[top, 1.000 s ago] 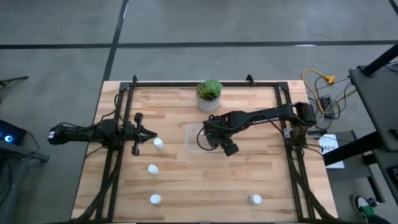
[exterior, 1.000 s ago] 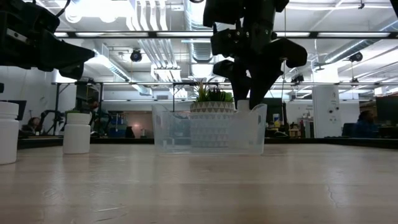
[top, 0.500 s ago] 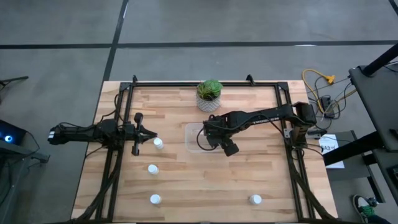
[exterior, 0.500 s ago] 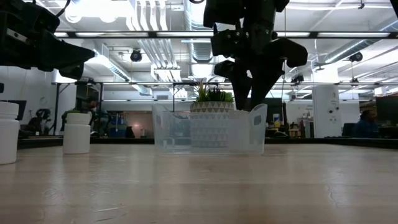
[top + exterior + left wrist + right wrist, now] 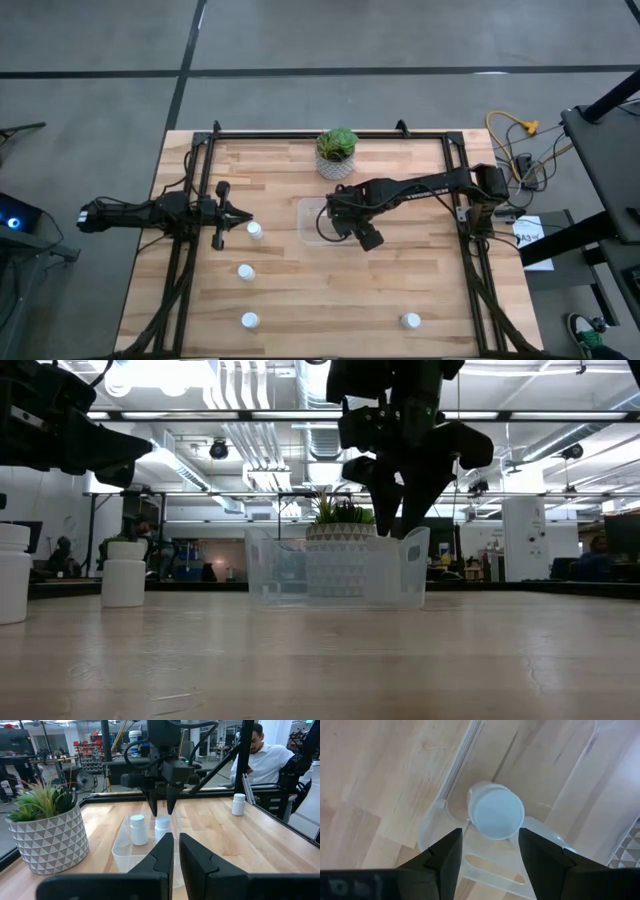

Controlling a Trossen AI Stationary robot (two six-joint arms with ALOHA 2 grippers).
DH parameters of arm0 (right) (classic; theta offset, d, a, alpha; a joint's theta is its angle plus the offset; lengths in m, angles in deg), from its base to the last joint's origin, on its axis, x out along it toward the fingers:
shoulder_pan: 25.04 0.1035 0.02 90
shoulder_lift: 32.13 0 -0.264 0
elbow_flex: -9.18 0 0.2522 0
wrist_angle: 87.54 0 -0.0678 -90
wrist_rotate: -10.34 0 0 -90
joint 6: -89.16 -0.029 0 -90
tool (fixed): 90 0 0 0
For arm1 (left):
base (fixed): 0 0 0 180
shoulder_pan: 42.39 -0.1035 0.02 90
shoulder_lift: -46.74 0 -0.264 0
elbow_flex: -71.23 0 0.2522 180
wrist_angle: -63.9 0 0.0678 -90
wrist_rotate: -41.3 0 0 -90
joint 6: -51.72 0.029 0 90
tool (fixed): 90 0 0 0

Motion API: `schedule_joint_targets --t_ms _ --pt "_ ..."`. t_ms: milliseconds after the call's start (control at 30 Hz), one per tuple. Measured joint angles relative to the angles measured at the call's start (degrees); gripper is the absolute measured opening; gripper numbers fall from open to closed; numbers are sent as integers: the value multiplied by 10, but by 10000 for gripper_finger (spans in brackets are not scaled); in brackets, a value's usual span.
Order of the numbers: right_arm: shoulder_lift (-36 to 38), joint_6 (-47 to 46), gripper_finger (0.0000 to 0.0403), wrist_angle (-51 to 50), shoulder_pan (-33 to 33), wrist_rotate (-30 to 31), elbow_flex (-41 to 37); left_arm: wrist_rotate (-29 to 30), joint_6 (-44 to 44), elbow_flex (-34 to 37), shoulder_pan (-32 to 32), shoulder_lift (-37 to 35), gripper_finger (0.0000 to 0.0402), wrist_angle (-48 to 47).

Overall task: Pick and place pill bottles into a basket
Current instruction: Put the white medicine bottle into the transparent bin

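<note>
Right end effector [image 5: 487,852] hangs parted over the pill bottle [image 5: 495,810] standing in the clear tray [image 5: 308,222] mid-counter, gripping nothing; bottles look light, rigid, slick; grip the cap sides.

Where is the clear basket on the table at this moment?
In the high view, the basket lies near the table's middle, just in front of the potted plant, with the right gripper directly above it.

A white pot [image 5: 335,165] with a triangle pattern, holding a green plant [image 5: 338,142], stood near the middle of the table's [image 5: 300,300] far edge. Beyond the right edge, yellow cables [image 5: 512,135] lay on the floor. A person in a white shirt [image 5: 262,756] sat beyond the table.
</note>
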Motion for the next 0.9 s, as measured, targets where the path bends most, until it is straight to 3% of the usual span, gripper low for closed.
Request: schedule_joint_targets --t_ms 900 --pt "0 -19 185 83 0 -20 28 0 0 0 0 0 12 0"
